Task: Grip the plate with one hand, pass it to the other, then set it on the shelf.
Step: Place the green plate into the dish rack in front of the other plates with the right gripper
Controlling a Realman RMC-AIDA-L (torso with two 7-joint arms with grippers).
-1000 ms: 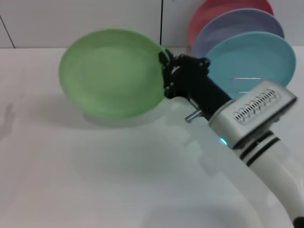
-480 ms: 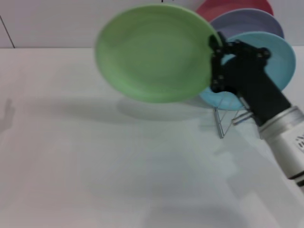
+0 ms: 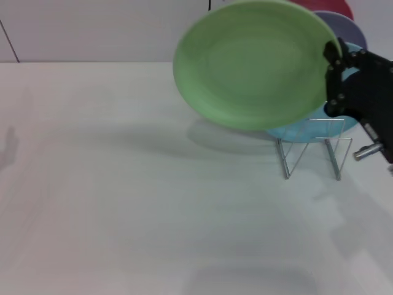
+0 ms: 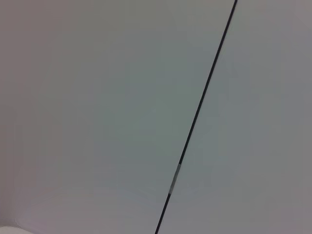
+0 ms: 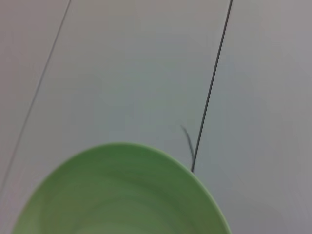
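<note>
The light green plate point(image 3: 255, 64) hangs tilted in the air at the back right, in front of the plates standing on the shelf point(image 3: 312, 153). My right gripper point(image 3: 334, 67) is shut on the plate's right rim, its black body reaching in from the right edge. The right wrist view shows the green plate point(image 5: 122, 195) filling the lower part, with a tiled wall behind it. The shelf's wire loops show just below the plate. My left gripper is out of view; the left wrist view shows only a blank wall with a dark seam.
On the wire shelf stand a light blue plate point(image 3: 313, 127), a lavender plate point(image 3: 347, 27) and a red plate point(image 3: 334, 7), mostly hidden behind the green one. A white table point(image 3: 123, 203) spreads to the left and front. The tiled wall rises behind.
My right gripper has carried the green plate up and to the right, from the table's middle back to just in front of the shelf. The arm's boxy module has left the view.
</note>
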